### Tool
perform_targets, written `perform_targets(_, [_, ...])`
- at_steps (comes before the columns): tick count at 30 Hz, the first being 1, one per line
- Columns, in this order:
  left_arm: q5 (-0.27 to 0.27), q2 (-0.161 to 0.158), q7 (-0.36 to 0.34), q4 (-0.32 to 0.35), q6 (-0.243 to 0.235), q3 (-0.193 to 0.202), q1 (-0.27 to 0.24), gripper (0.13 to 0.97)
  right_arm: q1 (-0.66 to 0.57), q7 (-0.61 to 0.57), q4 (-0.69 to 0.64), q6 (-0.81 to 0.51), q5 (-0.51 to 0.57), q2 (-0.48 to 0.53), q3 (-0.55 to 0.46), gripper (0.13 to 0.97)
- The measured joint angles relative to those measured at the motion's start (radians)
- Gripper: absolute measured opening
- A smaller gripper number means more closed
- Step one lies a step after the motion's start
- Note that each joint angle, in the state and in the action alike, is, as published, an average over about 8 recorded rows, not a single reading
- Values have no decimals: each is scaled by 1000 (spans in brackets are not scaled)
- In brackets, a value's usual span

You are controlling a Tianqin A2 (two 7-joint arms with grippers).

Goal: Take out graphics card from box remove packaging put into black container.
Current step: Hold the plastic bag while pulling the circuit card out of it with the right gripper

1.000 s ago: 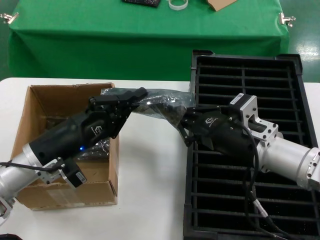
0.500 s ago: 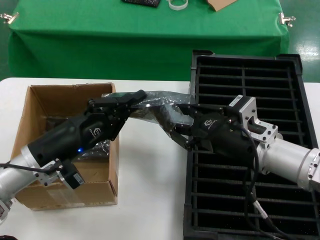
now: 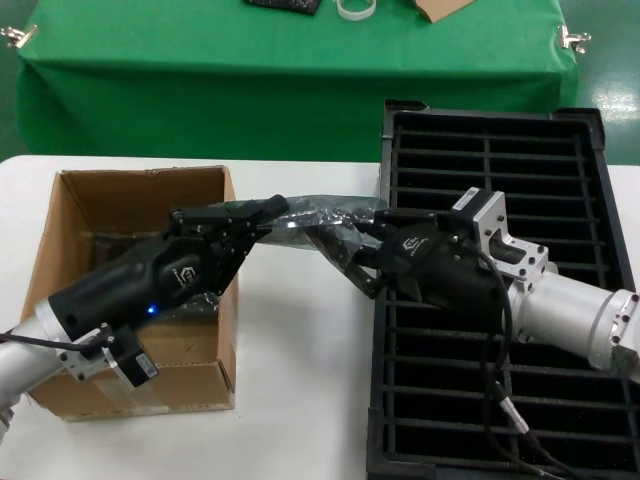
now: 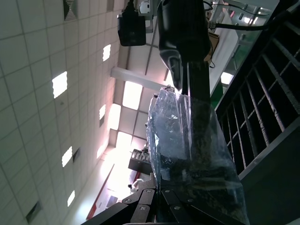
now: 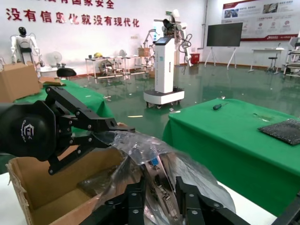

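Observation:
The packaging, a crinkly translucent bag, is stretched in the air between my two grippers, over the table between the box and the black container. My left gripper is shut on the bag's end near the box's right wall; the left wrist view shows its jaws pinched on the bag. My right gripper is at the container's left rim. In the right wrist view it is closing on the graphics card, which is still inside the bag.
A darker shiny bundle lies in the box under my left arm. A green-covered table stands behind, with a white ring on it. The container's slotted rows run under my right arm.
My left gripper has dropped a little with the bag's end. My right gripper has shifted slightly left. The bag now lies flatter and more stretched between them.

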State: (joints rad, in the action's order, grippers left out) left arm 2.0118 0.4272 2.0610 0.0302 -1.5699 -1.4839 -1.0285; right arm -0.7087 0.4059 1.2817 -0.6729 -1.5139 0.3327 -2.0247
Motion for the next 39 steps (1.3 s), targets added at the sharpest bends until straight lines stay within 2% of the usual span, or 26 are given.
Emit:
perform_targets(5, [21,-3,-6,5,0,-20,6,139,-10,-13,-21,-12,-14,-10,-5,289])
perform_targets(13, [67,-14,-12,13,0,-50,12,139,-22,4,-35,-25,-9,-18,-21,191])
perform_targets(17, [78,-16,-1,9,0,-58,12,139,-17,36,-20,-16,13,-12,-27,188])
perform_targets(25, [57,-7,49,-10,8,-49,2,139,6,62,10,11,34,-2,-18,181])
perform_targets(39, [16,1,102,-19,57,-25,-6,139,21,-55,-24,28,-46,-26,18,156])
